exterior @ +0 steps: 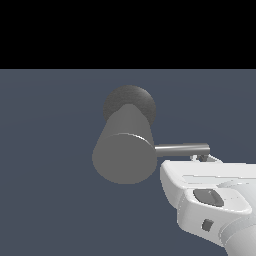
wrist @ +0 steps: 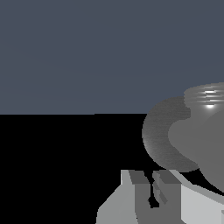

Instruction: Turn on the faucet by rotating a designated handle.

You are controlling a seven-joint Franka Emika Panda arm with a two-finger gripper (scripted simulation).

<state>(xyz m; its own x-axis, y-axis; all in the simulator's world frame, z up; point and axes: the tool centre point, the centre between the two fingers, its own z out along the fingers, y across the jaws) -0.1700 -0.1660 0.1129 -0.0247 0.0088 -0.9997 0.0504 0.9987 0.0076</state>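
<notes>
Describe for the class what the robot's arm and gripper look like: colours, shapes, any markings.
The gripper has a glossy white, rounded blocky body with a dark grey oval inset and a small dark square patch on its casing. The fingertips are small and dark grey. In the wrist view the fingers look flat, grey and angular. No cables or lettering show.

The handle [exterior: 181,149] is seen projecting from the faucet [exterior: 124,150] toward the exterior view's right, and the gripper [exterior: 202,158] is placed just beneath the handle's outer end.

A plain slate-blue ground [exterior: 50,200] lies under a black backdrop [exterior: 125,30].
</notes>
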